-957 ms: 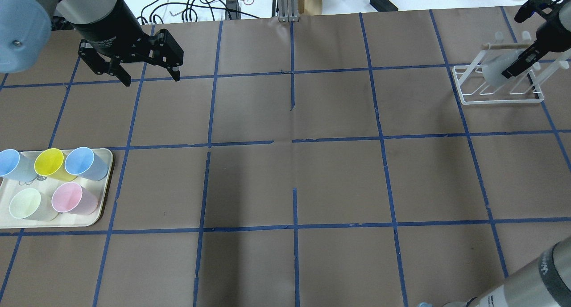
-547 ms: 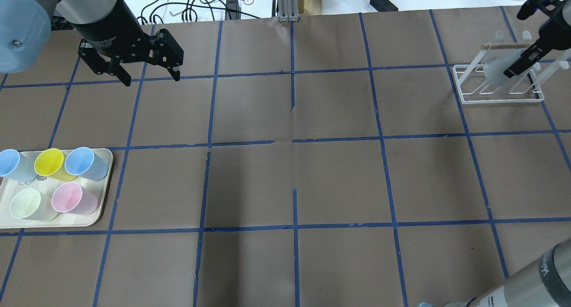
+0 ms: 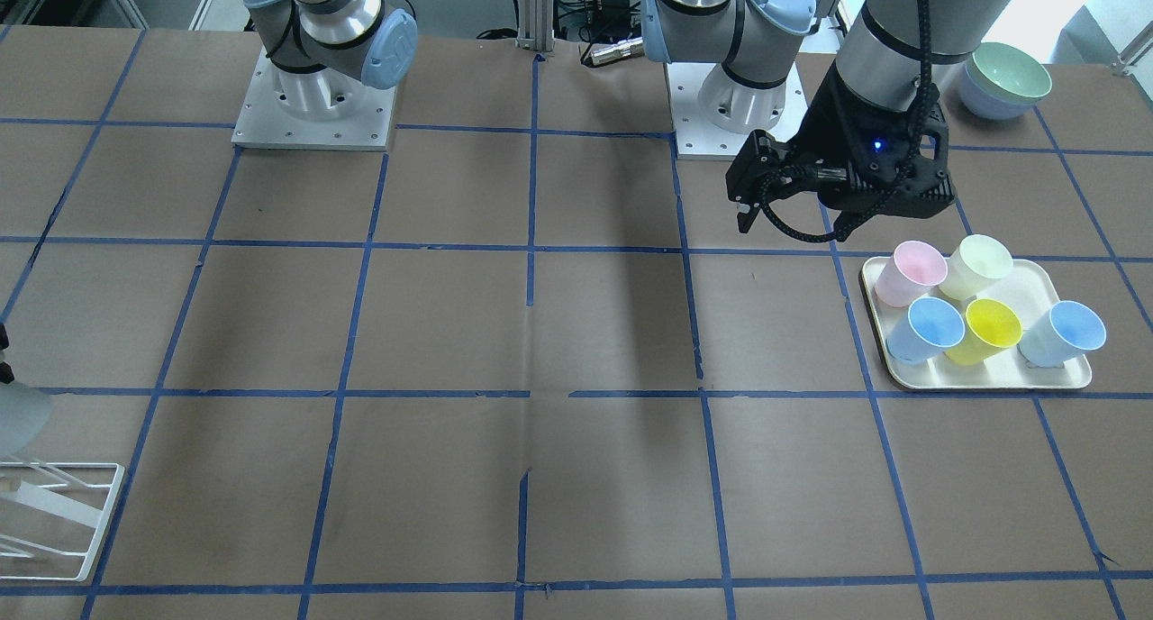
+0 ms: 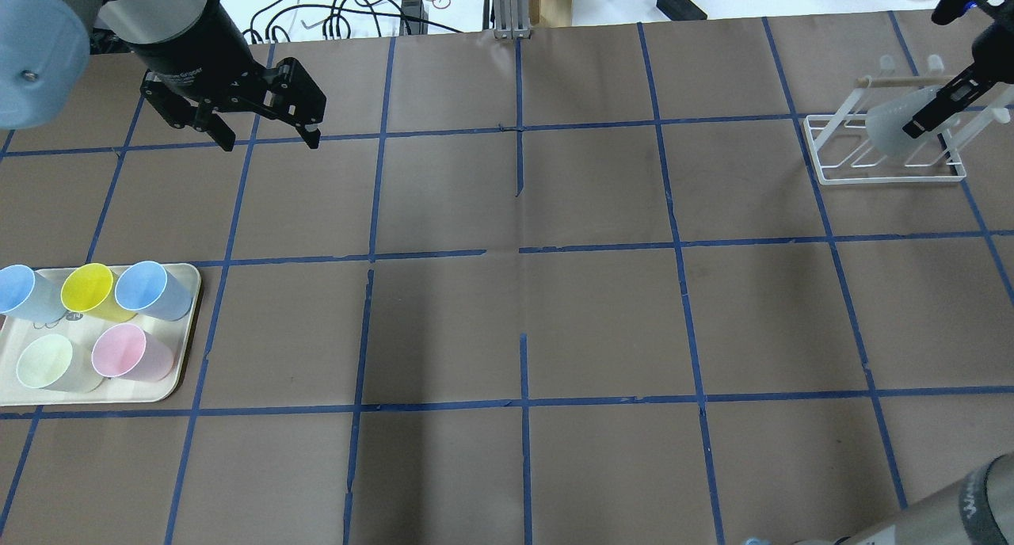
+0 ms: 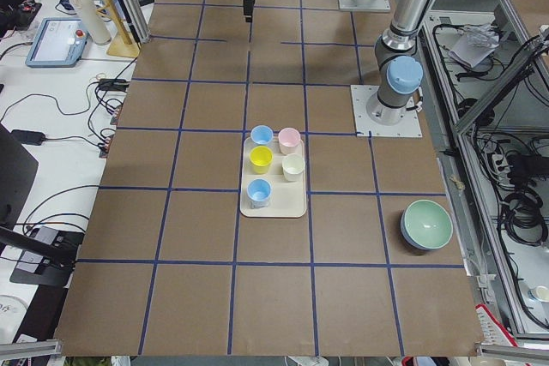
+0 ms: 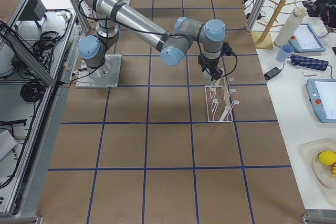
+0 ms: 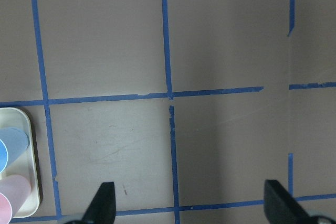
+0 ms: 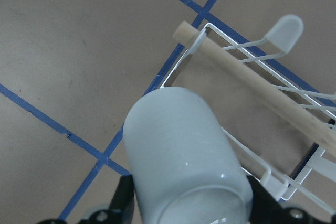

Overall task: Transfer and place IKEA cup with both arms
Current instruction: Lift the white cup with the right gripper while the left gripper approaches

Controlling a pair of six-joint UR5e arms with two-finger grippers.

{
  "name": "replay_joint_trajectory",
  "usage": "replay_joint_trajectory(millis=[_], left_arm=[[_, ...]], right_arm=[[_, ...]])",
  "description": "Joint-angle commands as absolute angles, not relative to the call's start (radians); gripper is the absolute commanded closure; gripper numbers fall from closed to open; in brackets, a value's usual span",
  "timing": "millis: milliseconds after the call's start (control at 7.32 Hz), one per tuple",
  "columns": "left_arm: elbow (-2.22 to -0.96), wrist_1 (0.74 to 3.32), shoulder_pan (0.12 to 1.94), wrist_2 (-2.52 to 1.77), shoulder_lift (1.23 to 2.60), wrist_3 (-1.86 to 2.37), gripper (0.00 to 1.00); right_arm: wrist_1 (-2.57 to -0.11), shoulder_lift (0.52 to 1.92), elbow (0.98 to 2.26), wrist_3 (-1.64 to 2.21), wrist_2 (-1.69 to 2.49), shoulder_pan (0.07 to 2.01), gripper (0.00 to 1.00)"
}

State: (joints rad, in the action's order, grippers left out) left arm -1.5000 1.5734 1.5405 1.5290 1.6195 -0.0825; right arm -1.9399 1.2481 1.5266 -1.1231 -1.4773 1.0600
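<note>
The IKEA cup (image 4: pixel 886 127) is pale grey and lies tilted in my right gripper (image 4: pixel 925 114), which is shut on it above the white wire rack (image 4: pixel 879 175) at the far right. In the right wrist view the cup (image 8: pixel 184 156) sits between the fingers (image 8: pixel 124 198), mouth away from the camera, beside the rack's wooden bar (image 8: pixel 252 87). The front-facing view shows only the cup's edge (image 3: pixel 18 417). My left gripper (image 4: pixel 269 139) is open and empty, high over the far left of the table, also in the front-facing view (image 3: pixel 793 216).
A cream tray (image 4: pixel 188 323) at the near left holds two light blue cups, a yellow (image 4: pixel 87 287), a pink (image 4: pixel 127 353) and a pale green-cream one (image 4: pixel 47 363). Stacked bowls (image 3: pixel 1007 77) stand beside the left arm's base. Cables lie beyond the far edge.
My right gripper has shifted a little to the right and higher over the rack, with the grey cup in it. The left gripper has hardly moved.
</note>
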Motion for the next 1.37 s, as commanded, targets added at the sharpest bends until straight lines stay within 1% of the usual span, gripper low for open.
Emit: replay_joint_trajectory(millis=[0, 547, 820, 957, 1230], left_arm=[[-1.479, 1.644, 1.485, 1.525, 1.618, -0.086, 0.0], [-1.505, 1.747, 1.338, 1.277, 1.617, -0.103, 0.0], [-1.519, 1.785, 1.287, 1.172, 1.62, -0.112, 0.0], [-1.554, 1.783, 1.261, 1.114, 1.62, -0.192, 0.0], [-1.62, 1.772, 1.229, 0.897, 1.624, -0.241, 0.0]], right_arm=[[-1.896, 1.294, 1.526, -1.121, -1.486, 1.06, 1.0], [-1.835, 1.374, 1.526, -1.124, -1.537, 1.06, 1.0], [-1.702, 1.451, 1.528, -1.082, -1.452, 1.103, 1.0], [-1.634, 1.46, 1.528, -0.992, -1.396, 1.152, 1.0], [-1.599, 1.46, 1.531, -0.725, -1.162, 1.273, 1.0]])
